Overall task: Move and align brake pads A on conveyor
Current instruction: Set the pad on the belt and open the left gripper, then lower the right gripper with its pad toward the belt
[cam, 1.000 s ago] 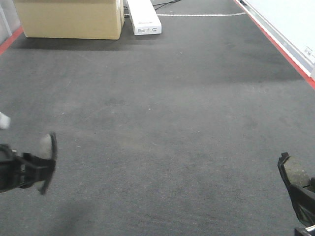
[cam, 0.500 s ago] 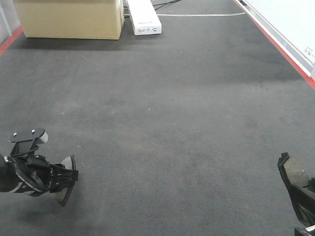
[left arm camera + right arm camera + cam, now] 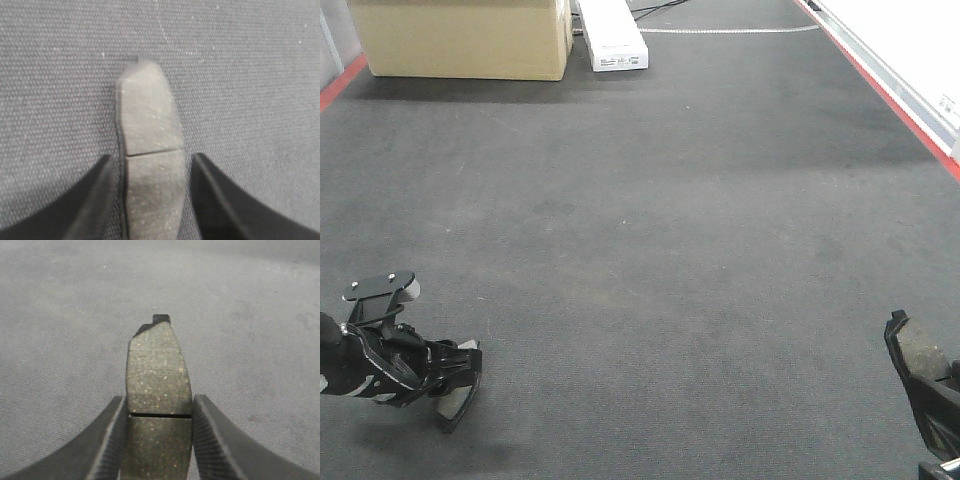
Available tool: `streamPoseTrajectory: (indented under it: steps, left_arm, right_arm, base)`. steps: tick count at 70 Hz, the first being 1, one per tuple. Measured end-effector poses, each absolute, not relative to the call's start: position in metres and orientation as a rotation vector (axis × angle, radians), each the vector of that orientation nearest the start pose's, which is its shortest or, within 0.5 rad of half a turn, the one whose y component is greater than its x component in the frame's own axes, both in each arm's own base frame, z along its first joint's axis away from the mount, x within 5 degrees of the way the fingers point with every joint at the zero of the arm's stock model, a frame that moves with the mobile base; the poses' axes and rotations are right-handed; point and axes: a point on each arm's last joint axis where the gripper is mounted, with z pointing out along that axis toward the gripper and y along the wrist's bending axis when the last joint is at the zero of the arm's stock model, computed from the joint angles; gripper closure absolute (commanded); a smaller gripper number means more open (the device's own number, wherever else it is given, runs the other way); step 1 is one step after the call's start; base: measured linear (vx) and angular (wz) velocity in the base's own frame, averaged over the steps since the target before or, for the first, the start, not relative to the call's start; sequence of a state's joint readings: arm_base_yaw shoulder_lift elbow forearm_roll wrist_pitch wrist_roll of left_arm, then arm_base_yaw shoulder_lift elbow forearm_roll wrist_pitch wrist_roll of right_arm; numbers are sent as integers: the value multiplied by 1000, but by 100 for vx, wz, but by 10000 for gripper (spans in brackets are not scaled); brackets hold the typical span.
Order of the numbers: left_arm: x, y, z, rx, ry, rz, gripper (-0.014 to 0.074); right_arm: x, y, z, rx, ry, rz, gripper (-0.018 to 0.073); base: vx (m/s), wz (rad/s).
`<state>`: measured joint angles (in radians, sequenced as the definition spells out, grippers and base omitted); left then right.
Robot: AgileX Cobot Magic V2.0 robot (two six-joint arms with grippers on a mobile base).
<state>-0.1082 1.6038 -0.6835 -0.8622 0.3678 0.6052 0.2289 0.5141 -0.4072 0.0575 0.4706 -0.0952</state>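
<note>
The conveyor is a wide charcoal belt with a woven texture. At lower left, my left gripper is low over it. One brake pad lies between its fingers, grey face up, groove across the middle. Belt shows between the pad and the right finger, so the jaws stand slightly apart. The same pad touches the belt in the front view. At lower right, my right gripper is shut on a second brake pad, held above the belt with both fingers pressed against its edges.
A cardboard box and a long white box stand at the far end of the belt. Red strips run along both belt edges, with a white panel beyond the right one.
My left arm swung in from the left edge, turned the pad downward and lowered it onto the belt; its fingers now stand off the pad. The right arm and its pad have not moved.
</note>
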Motion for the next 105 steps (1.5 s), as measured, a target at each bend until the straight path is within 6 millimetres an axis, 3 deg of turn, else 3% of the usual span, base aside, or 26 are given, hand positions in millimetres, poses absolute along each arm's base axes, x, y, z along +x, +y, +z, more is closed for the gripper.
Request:
streamPoseTrajectory:
  steps: [18, 34, 44, 61, 88, 95, 105]
  left_arm:
    - [268, -54, 166, -50, 2628, -479, 246]
    - [250, -54, 212, 69, 2490, -480, 444]
    - [221, -50, 241, 171, 2388, -438, 606]
    - [156, -36, 269, 282, 2336, -280, 603]
    - [56, -2, 302, 104, 2130, -12, 603]
    - [41, 4, 303, 70, 2094, 44, 603]
    - [34, 9, 303, 33, 2076, 78, 603]
  right_arm:
    - [101, 26, 270, -296, 2042, 141, 459]
    - [101, 26, 270, -296, 2042, 141, 459]
    - [101, 26, 270, -296, 2042, 141, 459]
    - [101, 26, 270, -296, 2042, 141, 459]
    - [101, 26, 270, -296, 2042, 141, 459]
    - [101, 26, 270, -296, 2042, 141, 459]
    - [101, 26, 270, -296, 2042, 141, 459]
  base:
    - [0, 0]
    - [0, 0]
    - [0, 0]
    - [0, 0]
    - [0, 0]
    - [0, 0]
    - [0, 0]
